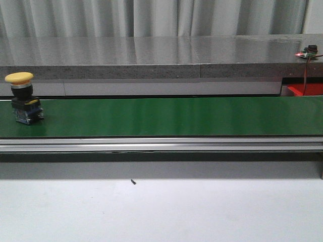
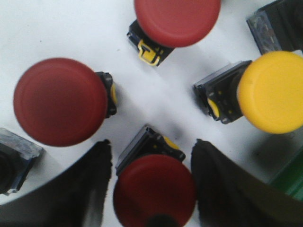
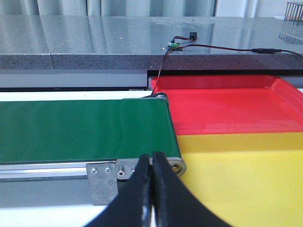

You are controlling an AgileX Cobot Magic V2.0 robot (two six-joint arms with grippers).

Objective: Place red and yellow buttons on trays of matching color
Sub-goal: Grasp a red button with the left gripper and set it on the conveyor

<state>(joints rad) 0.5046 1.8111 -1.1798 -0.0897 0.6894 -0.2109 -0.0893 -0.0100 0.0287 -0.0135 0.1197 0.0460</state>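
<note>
One yellow button (image 1: 22, 98) stands upright at the left end of the green conveyor belt (image 1: 166, 117). Fingers apart, the left gripper (image 2: 152, 184) straddles a red button (image 2: 154, 190) lying among others on a white surface. With fingers pressed together and empty, the right gripper (image 3: 152, 189) sits near the red tray (image 3: 227, 109) and yellow tray (image 3: 246, 175).

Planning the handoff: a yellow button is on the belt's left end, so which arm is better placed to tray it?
Right. Its shut tool sits at the belt end, beside the yellow tray. The left tool is open over a red button.
</note>
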